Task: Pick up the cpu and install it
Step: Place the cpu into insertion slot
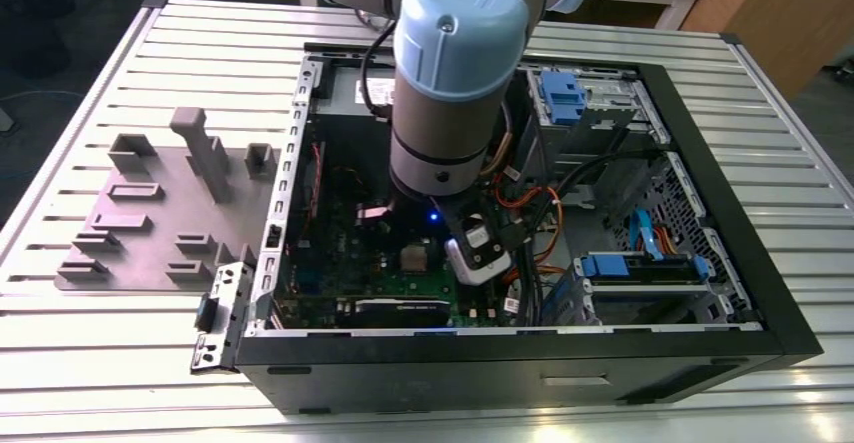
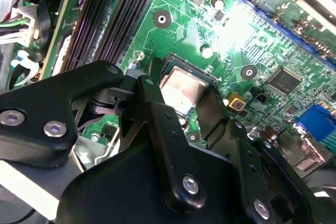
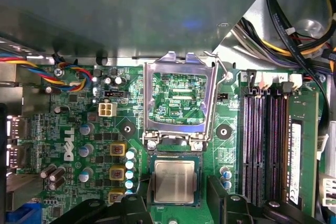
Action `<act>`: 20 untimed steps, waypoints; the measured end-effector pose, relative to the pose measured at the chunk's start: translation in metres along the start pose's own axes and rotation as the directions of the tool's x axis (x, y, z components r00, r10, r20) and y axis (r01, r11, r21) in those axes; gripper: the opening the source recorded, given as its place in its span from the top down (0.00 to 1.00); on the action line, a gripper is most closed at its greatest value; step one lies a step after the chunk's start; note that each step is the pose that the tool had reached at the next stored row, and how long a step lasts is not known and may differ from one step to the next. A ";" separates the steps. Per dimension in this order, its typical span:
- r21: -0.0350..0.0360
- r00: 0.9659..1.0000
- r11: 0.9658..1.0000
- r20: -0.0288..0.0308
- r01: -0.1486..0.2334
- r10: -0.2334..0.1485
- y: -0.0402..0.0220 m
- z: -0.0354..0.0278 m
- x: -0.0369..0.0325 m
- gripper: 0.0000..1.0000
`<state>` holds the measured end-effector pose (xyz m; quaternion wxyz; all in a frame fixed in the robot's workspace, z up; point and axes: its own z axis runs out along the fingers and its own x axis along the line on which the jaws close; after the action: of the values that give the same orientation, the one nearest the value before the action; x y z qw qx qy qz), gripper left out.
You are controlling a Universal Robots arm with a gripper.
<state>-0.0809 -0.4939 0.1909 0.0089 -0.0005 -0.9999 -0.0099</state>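
A: Position of the cpu (image 3: 174, 182) against the claw (image 3: 176, 198)?
B: Straight between the fingers (image 3: 220, 199), one finger off each of two opposite edges. It lies flat in its socket (image 3: 151, 182) on the green motherboard (image 3: 63, 129), metal top facing up at the claw.
A: Claw state?
B: About half open, holding nothing. The first wrist view shows a dark gap on each side between finger and cpu (whether a finger touches the socket rim, cannot tell).
A: Long axis?
B: None to speak of; it is square. In the second wrist view the cpu (image 2: 181, 88) sits centred, its edges about parallel to the fingers' inner faces. No skew that I can judge.
A: Anything beyond the fingertips?
B: The silver socket frame (image 3: 178, 95), swung open, on the far side of the cpu from the claw. Memory slots (image 3: 262, 145) run alongside, outside one finger.
A: One arm only, so nearness is settled.
B: Agreed. I judge the cpu seated, frame not yet closed.
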 end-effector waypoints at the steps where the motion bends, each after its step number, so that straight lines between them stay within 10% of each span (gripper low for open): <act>1: 0.000 1.000 1.000 0.000 0.000 0.000 0.0000 0.0000 -0.0001 0.46; 20: -0.004 1.000 1.000 0.000 0.000 0.000 0.0000 -0.0017 -0.0045 0.46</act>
<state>-0.0763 -0.4939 0.1926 0.0089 -0.0003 -0.9999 -0.0120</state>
